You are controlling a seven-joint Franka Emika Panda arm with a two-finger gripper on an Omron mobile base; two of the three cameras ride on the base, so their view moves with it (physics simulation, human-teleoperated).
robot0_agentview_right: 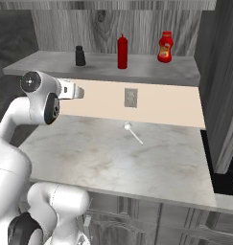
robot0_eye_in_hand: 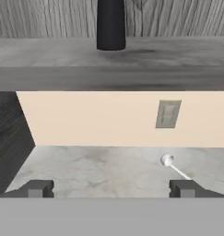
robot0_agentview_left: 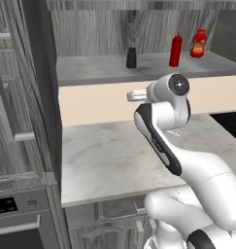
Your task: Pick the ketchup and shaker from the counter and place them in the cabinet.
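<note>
The counter (robot0_agentview_right: pixel 113 158) is seen as a wide marble slab below the cabinet (robot0_agentview_right: pixel 151 72), on whose grey shelf the ketchup (robot0_agentview_right: pixel 122 51) and the shaker (robot0_agentview_right: pixel 80 56) are stood upright, near each other, with a squatter yellow-labelled bottle (robot0_agentview_right: pixel 165 47) further along. The gripper (robot0_eye_in_hand: pixel 111 189) is held level over the counter, jaws spread wide with nothing between them. A small white spoon (robot0_agentview_right: pixel 133 132) is seen lying on the counter.

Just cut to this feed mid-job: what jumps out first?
The ketchup and the shaker stand upright on the cabinet shelf, with a squat red bottle further right. The gripper is open, holding nothing, above the counter, where a white spoon lies.
</note>
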